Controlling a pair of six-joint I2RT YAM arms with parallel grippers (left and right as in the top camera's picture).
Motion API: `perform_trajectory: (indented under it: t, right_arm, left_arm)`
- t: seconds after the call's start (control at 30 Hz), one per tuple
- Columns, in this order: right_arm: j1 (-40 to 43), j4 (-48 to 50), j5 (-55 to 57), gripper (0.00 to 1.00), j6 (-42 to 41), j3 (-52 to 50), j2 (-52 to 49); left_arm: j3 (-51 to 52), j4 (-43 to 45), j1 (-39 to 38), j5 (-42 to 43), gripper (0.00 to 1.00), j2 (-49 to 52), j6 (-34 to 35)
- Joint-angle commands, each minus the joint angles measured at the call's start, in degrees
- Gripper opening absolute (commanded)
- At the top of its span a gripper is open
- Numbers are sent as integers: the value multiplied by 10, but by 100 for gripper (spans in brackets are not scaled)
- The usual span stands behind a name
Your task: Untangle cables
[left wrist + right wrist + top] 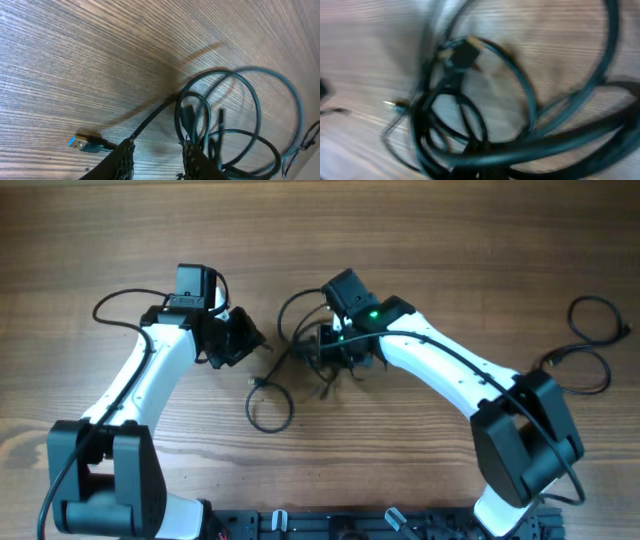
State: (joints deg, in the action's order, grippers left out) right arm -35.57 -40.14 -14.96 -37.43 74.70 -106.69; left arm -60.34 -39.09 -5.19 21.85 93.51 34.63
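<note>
**Cables knotted mid-table, under our right gripper**

We see most of the cables (545,146) bunched in a tangle near the middle of the table (450,240). Our right gripper (345,352) sits directly on top of that tangle. Its jaws are pressed together. The wrist view is too blurred for us to tell whether a strand is pinched between them. It shows only overlapping black loops and two plug heads.

Our left gripper (240,340) hangs just left of the tangle, low over the wood. Its fingers (122,160) stand apart, with bare table showing between them. One cord runs from a blue-tipped USB plug (79,143) past the tip of one finger and up into the loops. We cannot tell whether it touches that finger.

One loop (250,412) lies flat below the tangle, toward our base. A further cable (592,299) lies by itself at the far right edge, well apart from the rest.
</note>
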Motion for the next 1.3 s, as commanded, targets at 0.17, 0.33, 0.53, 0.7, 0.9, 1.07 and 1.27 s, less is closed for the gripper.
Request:
perform_trajectory:
  t: [0.17,0.33,0.53,0.7,0.9,1.07,1.27]
  right_arm:
    - [2,-115,48,4,81,15,0]
    - [2,-70,-76,4,165,45,56]
    - [2,39,-45,4,143,32,1]
    - [2,-72,-28,4,136,24,-40]
    - [1,-151,0,4,137,24,-40]
    - [2,-92,-77,13,129,54,-40]
    - [-13,-25,-46,19,77,56,-40]
  left_arm:
    - [1,-2,0,-10,36,3,-14]
    - [1,3,0,-24,35,4,-11]
    - [1,-8,0,-24,36,3,-12]
    - [1,-10,0,-24,36,3,-12]
    - [1,-6,0,-24,36,3,-12]
    - [1,-6,0,-24,37,3,-12]
    - [1,-6,-1,-24,37,3,-12]
